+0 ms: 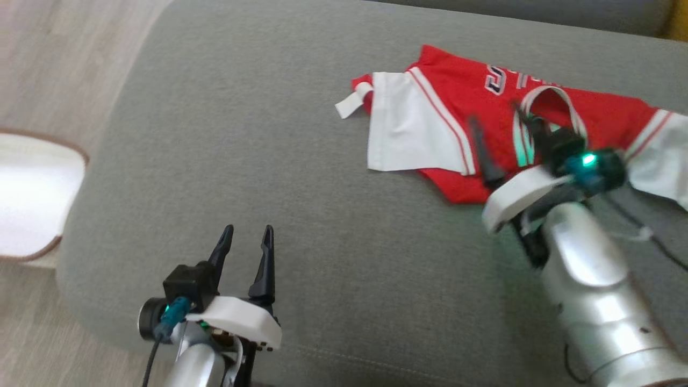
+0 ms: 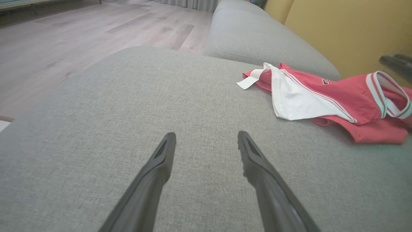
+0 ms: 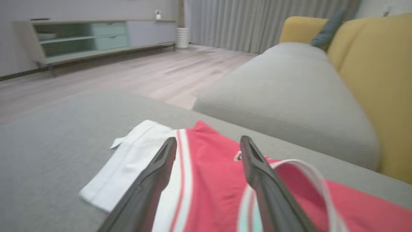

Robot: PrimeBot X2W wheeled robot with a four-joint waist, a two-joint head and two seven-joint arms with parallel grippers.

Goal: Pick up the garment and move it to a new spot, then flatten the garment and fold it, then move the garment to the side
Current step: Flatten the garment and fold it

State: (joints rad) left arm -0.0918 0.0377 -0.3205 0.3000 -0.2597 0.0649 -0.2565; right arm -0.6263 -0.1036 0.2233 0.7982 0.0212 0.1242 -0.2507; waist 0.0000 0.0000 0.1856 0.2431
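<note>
The garment (image 1: 457, 107) is a red jersey with white sleeves and striped trim, lying partly spread on the grey sofa seat (image 1: 258, 140) at the upper right. My right gripper (image 1: 497, 115) hovers over its collar area, open, with nothing between its fingers. In the right wrist view the right gripper (image 3: 208, 139) points across the red cloth (image 3: 212, 180) and the white sleeve. My left gripper (image 1: 248, 230) stands open over bare seat at the lower left, well apart from the jersey. The left wrist view shows that gripper (image 2: 206, 134) with the garment (image 2: 338, 96) off to its right.
The seat's rounded edge drops to a wooden floor (image 1: 59, 70) on the left. A white rounded object (image 1: 32, 193) sits by the floor at far left. A second grey seat cushion (image 3: 289, 90) and yellow back cushions (image 3: 370, 80) lie beyond the garment.
</note>
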